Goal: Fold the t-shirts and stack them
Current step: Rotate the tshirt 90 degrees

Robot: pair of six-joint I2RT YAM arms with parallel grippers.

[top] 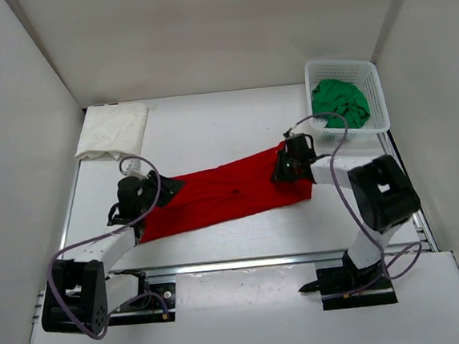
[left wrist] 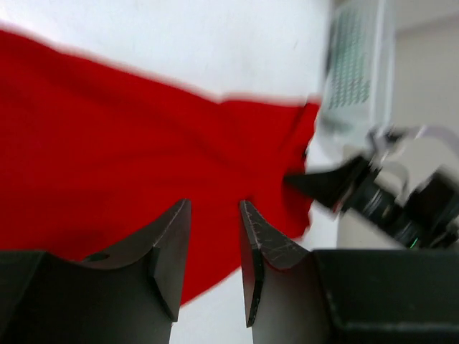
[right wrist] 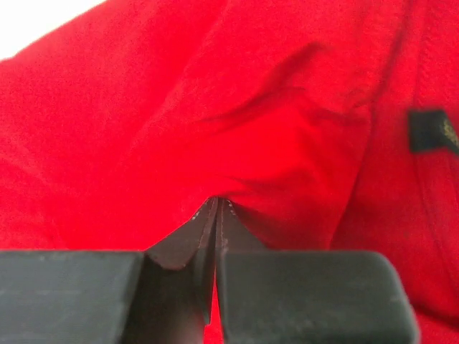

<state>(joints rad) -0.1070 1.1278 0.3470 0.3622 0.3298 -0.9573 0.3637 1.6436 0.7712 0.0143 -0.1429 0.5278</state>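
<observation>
A red t-shirt (top: 219, 195) lies stretched across the middle of the table, from lower left to upper right. My right gripper (top: 284, 170) is shut on the shirt's right end; in the right wrist view the closed jaws (right wrist: 216, 206) pinch a fold of red cloth (right wrist: 215, 107). My left gripper (top: 147, 192) is over the shirt's left end. In the left wrist view its jaws (left wrist: 215, 215) stand apart and hold nothing, with the red shirt (left wrist: 107, 143) below them. A folded white t-shirt (top: 113, 130) lies at the back left.
A white basket (top: 341, 64) at the back right holds a crumpled green t-shirt (top: 340, 102). White walls close in the table on the left, back and right. A metal rail (top: 245, 263) runs along the near edge.
</observation>
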